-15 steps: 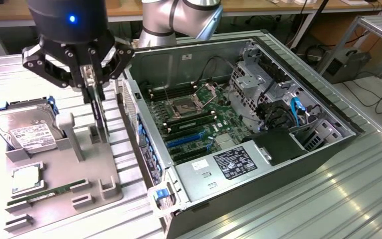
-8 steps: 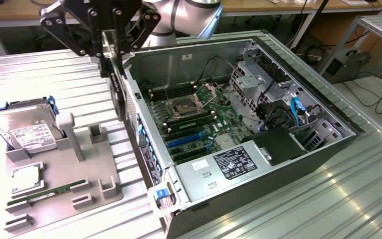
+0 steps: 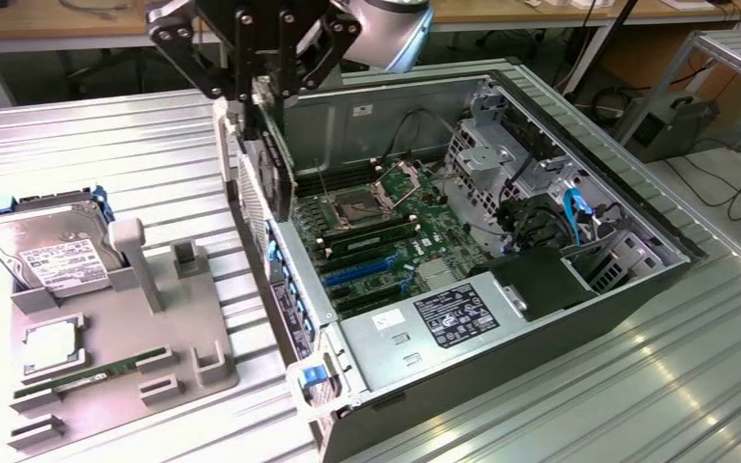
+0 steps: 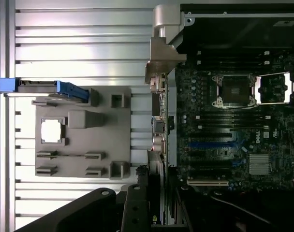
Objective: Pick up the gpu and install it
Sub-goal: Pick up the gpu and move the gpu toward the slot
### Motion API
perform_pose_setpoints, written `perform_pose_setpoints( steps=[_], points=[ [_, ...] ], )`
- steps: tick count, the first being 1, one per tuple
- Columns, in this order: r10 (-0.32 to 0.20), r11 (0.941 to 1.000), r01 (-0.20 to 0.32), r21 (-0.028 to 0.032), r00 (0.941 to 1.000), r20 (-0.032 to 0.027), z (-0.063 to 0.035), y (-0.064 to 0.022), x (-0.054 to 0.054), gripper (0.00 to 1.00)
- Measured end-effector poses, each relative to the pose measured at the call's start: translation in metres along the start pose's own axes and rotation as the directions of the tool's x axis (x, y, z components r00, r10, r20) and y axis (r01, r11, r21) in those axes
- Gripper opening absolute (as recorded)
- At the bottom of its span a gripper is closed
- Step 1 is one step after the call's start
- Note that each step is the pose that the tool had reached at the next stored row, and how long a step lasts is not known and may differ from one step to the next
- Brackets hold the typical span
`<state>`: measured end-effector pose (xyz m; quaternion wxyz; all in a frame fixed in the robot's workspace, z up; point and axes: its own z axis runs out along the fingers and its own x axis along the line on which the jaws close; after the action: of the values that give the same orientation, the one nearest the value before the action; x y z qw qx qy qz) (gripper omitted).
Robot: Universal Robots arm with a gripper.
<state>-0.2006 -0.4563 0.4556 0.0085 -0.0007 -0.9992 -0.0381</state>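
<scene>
Fingers clamping the gpu by its top edge, as far as I can tell | I'm holding it upright just above the open case at its rear wall | pickup looking done; seating on the motherboard not yet done

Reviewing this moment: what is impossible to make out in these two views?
- Exterior view: the arm above the gripper is cut off by the top edge.
- Exterior view: the lower edge of the graphics card blends into the rear wall of the computer case, so its height over the slots is unclear.
- Wrist view: the card is edge-on, so its faces are hidden.
- Exterior view: the hard drive label print is too small to read.
</scene>
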Motion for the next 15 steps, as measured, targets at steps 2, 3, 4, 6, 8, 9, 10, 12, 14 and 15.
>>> perform_pose_setpoints(
  steps=[2, 3, 4, 6, 8, 9, 10, 12, 14, 15],
  points=[
    [0.000, 1.0000, 0.000, -0.0001, 1.0000, 0.0000, 0.0009, 0.0000, -0.010, 0.26],
    [0.000, 1.0000, 0.000, 0.0000, 1.0000, 0.0000, 0.0016, -0.0001, -0.015, 0.26],
    [0.000, 1.0000, 0.000, 0.0001, 1.0000, -0.0002, 0.0027, -0.0002, -0.022, 0.26],
    [0.000, 1.0000, 0.000, -0.0001, 1.0000, -0.0004, 0.0059, -0.0004, -0.037, 0.26],
    [0.000, 1.0000, 0.000, 0.0001, 1.0000, -0.0008, 0.0088, -0.0006, -0.047, 0.26],
    [0.000, 1.0000, 0.000, 0.0000, 1.0000, -0.0008, 0.0106, -0.0008, -0.051, 0.26],
    [0.000, 1.0000, 0.000, 0.0000, 1.0000, -0.0009, 0.0130, -0.0009, -0.058, 0.26],
    [0.000, 1.0000, 0.000, 0.0000, 1.0000, -0.0009, 0.0172, -0.0012, -0.069, 0.26],
    [0.000, 1.0000, 0.000, -0.0001, 1.0000, -0.0009, 0.0214, -0.0012, -0.078, 0.26],
    [0.000, 1.0000, 0.000, 0.0000, 1.0000, -0.0010, 0.0235, -0.0012, -0.082, 0.26]
  ],
)
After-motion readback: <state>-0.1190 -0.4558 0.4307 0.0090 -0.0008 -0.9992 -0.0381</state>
